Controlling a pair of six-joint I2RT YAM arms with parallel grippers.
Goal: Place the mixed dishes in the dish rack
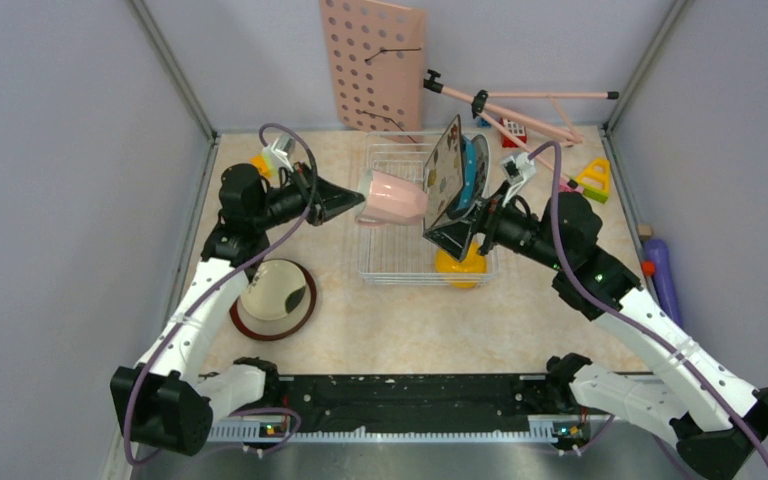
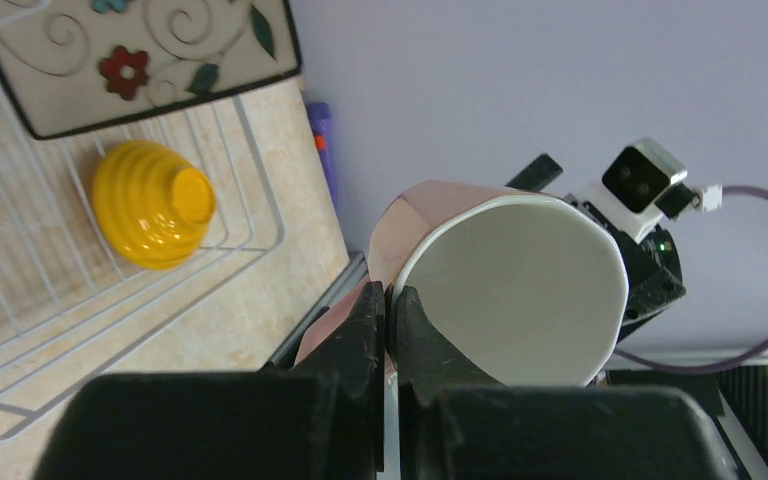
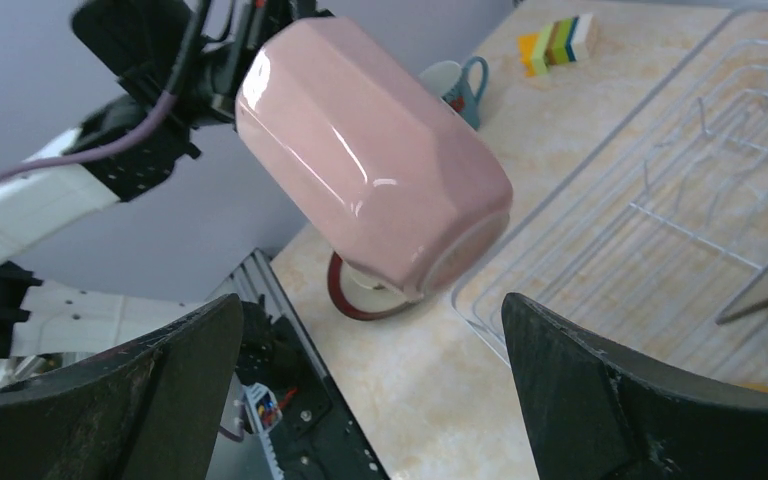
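Tool at left pinches pink mug, apparently above rack.

Twin robot arms on show: the white-shelled, black-jointed left arm and its matching right arm. Just behind the matte-black left claw and right claw sit small white camera blocks. Purple cables loop back from them, and a green light glows farther behind.

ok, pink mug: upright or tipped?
Tipped on its side, off the table. The pink mug lies horizontal; the left fingers pinch its rim, with its base toward the dish rack.
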